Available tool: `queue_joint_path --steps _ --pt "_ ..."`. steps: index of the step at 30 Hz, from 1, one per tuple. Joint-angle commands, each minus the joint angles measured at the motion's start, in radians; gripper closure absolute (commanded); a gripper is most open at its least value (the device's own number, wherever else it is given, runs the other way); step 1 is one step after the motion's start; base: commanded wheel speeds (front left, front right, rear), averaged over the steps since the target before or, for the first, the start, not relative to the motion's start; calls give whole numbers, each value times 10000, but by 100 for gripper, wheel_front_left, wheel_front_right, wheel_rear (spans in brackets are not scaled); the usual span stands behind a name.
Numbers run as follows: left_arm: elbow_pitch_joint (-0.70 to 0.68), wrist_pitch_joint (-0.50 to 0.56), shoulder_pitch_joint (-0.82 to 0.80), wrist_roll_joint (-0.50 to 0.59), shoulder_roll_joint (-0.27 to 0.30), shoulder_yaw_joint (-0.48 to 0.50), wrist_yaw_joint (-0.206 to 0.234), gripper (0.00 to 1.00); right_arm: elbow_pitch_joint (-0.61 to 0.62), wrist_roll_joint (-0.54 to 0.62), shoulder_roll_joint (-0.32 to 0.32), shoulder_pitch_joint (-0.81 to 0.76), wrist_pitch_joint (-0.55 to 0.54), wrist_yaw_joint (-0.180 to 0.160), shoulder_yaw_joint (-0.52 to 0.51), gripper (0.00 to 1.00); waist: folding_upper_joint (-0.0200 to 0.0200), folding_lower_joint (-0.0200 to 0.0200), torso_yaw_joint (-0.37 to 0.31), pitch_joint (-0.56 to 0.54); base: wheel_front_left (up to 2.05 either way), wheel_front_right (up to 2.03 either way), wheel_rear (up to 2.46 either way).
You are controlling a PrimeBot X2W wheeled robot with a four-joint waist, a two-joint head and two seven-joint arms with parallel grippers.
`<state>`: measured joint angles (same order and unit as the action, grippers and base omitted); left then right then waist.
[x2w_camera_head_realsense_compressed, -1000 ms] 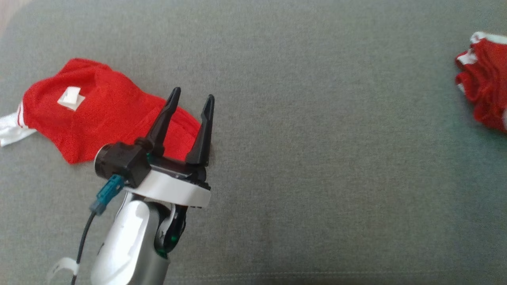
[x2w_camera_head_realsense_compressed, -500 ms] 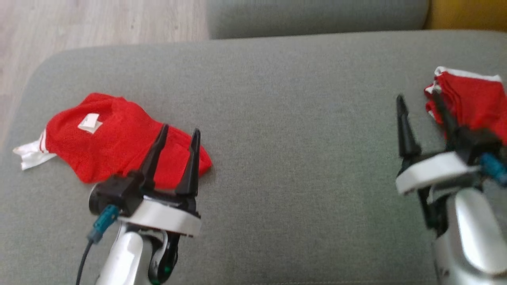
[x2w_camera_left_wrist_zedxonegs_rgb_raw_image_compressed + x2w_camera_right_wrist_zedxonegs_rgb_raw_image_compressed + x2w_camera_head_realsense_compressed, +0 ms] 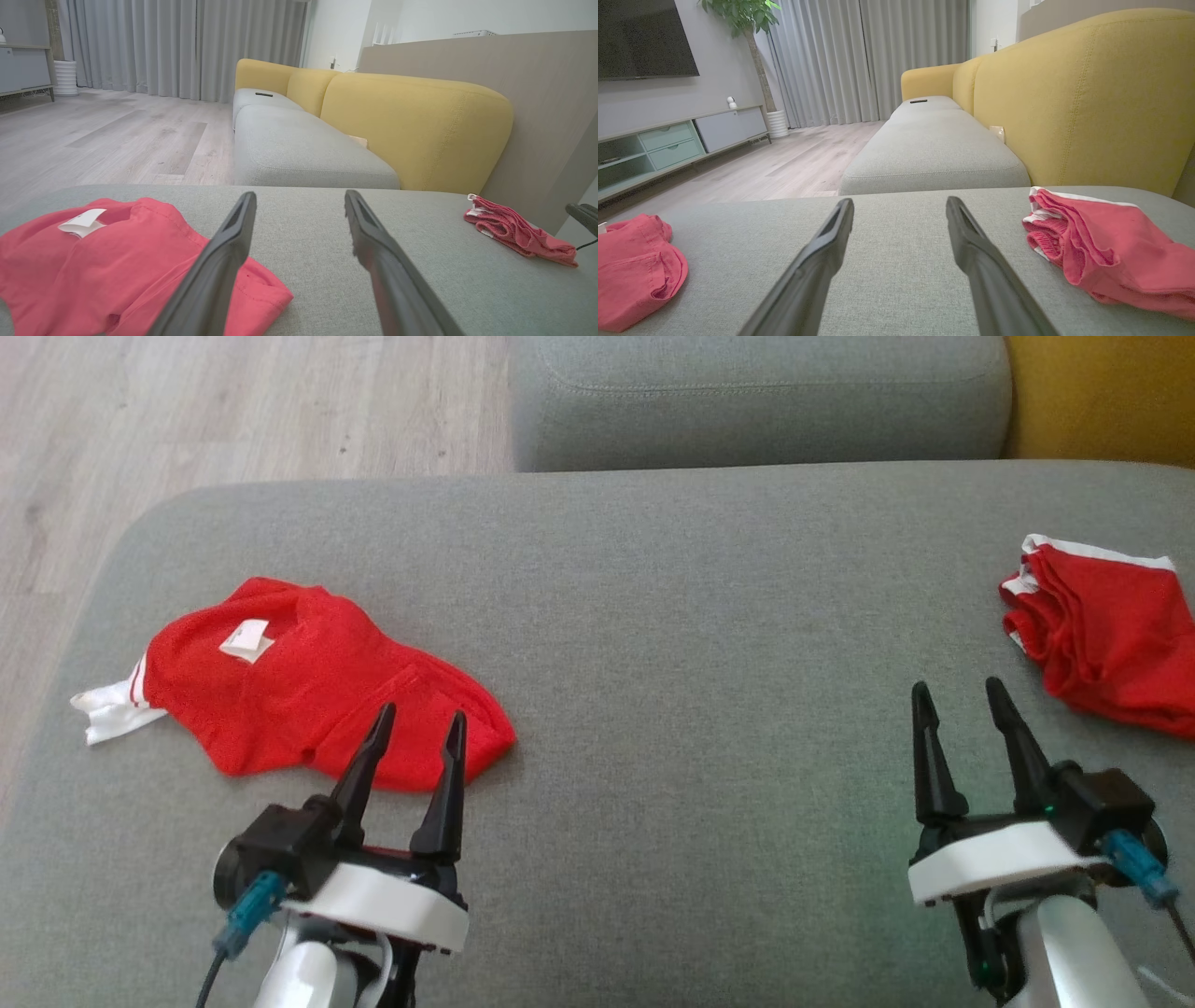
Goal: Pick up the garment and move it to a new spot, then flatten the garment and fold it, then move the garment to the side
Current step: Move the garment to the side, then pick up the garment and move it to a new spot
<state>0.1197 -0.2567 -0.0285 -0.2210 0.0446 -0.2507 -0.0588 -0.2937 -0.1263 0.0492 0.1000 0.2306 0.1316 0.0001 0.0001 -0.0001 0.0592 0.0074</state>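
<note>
Widening out: the right hand (image 3: 956, 684) is now seen too.
It and the left hand (image 3: 422, 712) are held spread and empty; the garment (image 3: 280, 691) is left aside — likely finished.

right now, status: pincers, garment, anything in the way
Open, empty: left pincer, right pincer. Unheld red garment loose on grey cushion by left pincer. At right, second red garment bunched. Nothing in the way.

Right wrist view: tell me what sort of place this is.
Probably a home living room: a yellow-backed sofa, a dark TV on the wall above a low cabinet, and a potted plant beside long grey curtains.
</note>
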Motion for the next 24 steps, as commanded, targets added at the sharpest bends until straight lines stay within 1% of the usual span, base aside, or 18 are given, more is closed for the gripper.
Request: queue_joint_path --steps 1,24 --pt "-360 -51 -251 -3 56 347 -19 0 271 -76 14 183 180 -9 291 0 -1 1 7 -41 0 0 0" --pt "-396 -51 -139 -115 56 178 68 0 298 -200 11 2 308 -9 482 0 -1 1 -21 -57 0 0 0"
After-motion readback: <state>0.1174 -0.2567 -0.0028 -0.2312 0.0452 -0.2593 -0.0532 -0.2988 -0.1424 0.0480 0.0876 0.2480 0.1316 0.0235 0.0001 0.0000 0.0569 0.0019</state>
